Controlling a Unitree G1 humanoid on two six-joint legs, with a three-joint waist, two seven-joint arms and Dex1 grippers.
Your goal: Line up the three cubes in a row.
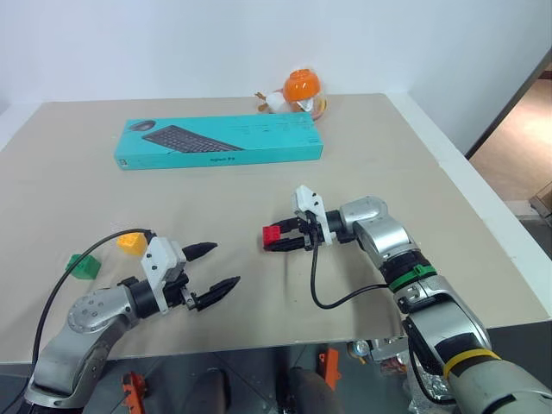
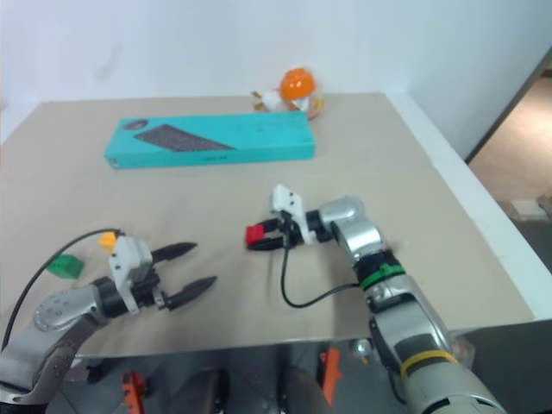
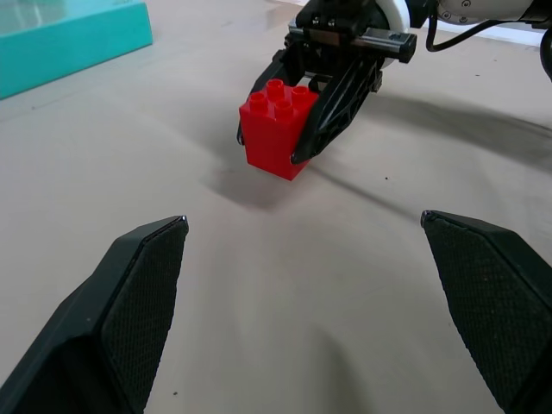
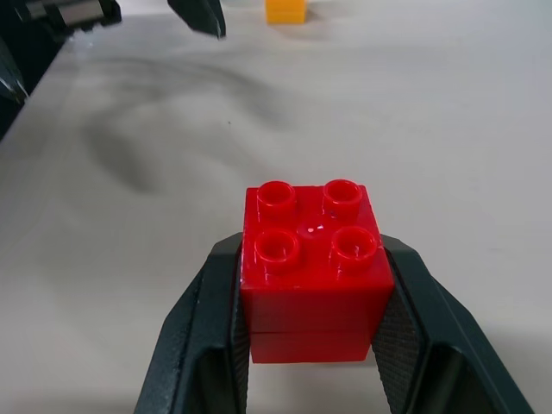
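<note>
Head view: the right gripper (image 1: pixel 278 238), clamped on the red cube (image 1: pixel 272 235), should lower it level right where it is, away from the yellow-orange cube (image 1: pixel 131 243) and green cube (image 1: pixel 84 266) near the table's (image 1: pixel 414 172) left front. The left gripper (image 1: pixel 213 270) is spread, empty.

Left wrist view: shadow suggests red floats.

Right wrist view: green is hidden.

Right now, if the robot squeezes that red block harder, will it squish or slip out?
Probably neither. The red block looks like hard, shiny plastic, so it should stay stiff. The right gripper holds its flat sides between textured pads, so slipping seems unlikely. It also looks small and probably light.
</note>
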